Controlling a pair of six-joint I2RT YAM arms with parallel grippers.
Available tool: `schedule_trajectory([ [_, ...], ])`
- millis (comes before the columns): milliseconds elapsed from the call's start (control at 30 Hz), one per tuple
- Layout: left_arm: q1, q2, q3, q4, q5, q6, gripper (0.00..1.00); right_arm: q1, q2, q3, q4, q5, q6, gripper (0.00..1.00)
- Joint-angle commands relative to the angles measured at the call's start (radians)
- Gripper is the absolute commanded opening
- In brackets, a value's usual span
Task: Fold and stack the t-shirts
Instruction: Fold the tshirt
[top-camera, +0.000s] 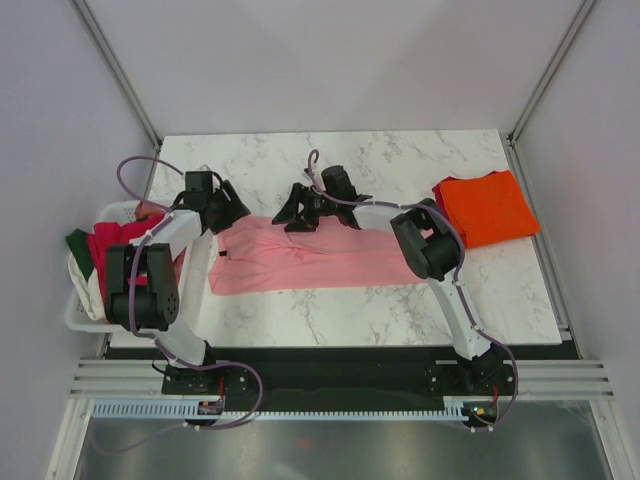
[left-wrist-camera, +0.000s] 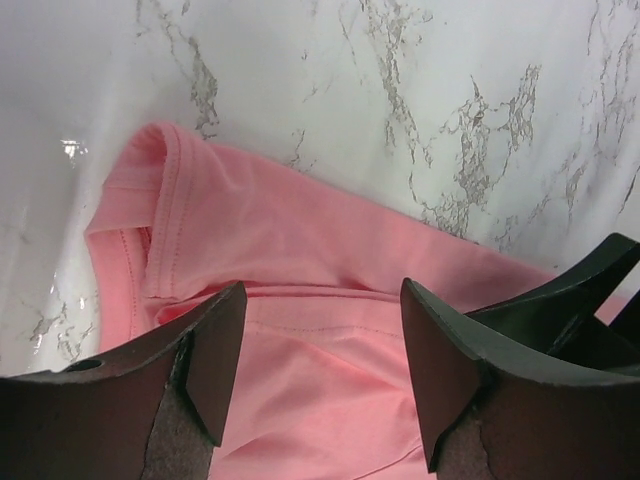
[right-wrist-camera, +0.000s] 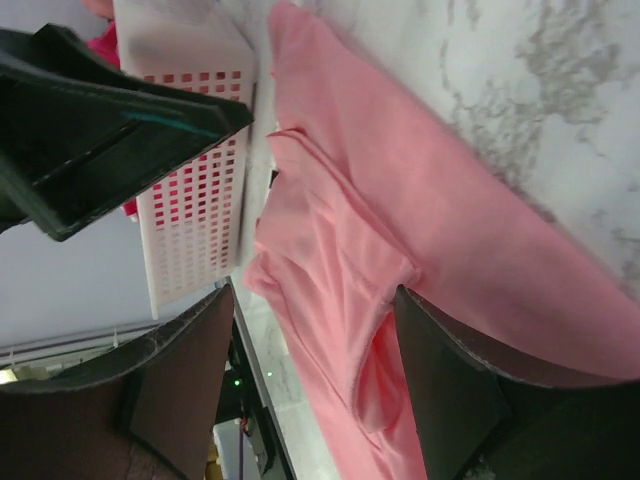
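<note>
**Now: pink shirt lies crosswise, both grippers on its far edge**

- Task's thing: the pink t-shirt (top-camera: 320, 262) lies flat on the marble table (top-camera: 400, 165) as a long band. Its long axis runs left to right, parallel to the near edge where the arms are bolted.
- Left gripper (top-camera: 228, 212): over the far left corner of the band. In the left wrist view the jaws stand apart with nothing between them. A hemmed sleeve (left-wrist-camera: 150, 200) lies just ahead of the fingers (left-wrist-camera: 215, 340).
- Right gripper (top-camera: 300, 218): over the far edge about a third of the way along from the left end, not at the right end. Jaws likewise spread and empty, with pink cloth beneath and beyond them.
- Both tools are released and sit on the far side of the shirt. Its right end lies close to the right arm's elbow, well away from either gripper.
- Judgement: the next fold turns on that long axis. Each arm is nearest its own stretch of the far edge, so a pinch there could draw cloth toward the bases. An end-over-end fold would call for a reach to the right end.
- Elsewhere: the orange t-shirt (top-camera: 487, 208) is folded at the far right. Red, green and cream shirts sit in the white basket (top-camera: 78, 310) at the left.
</note>
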Motion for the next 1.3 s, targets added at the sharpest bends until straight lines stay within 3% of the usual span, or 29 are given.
schedule_trajectory([
  [0,0.004,0.035,0.062,-0.004,0.050,0.002,0.70,0.016,-0.009,-0.002,0.143,-0.066,0.057,0.73],
  [333,0.004,0.168,0.176,-0.107,-0.005,-0.002,0.68,0.052,-0.032,0.006,-0.027,0.023,-0.044,0.72],
  [733,0.004,0.042,0.058,-0.016,-0.020,-0.021,0.68,0.009,-0.009,0.164,-0.282,0.083,-0.216,0.74],
  [1267,0.004,-0.005,0.004,0.021,-0.048,-0.050,0.67,0.096,-0.018,0.126,-0.271,0.055,-0.222,0.69],
])
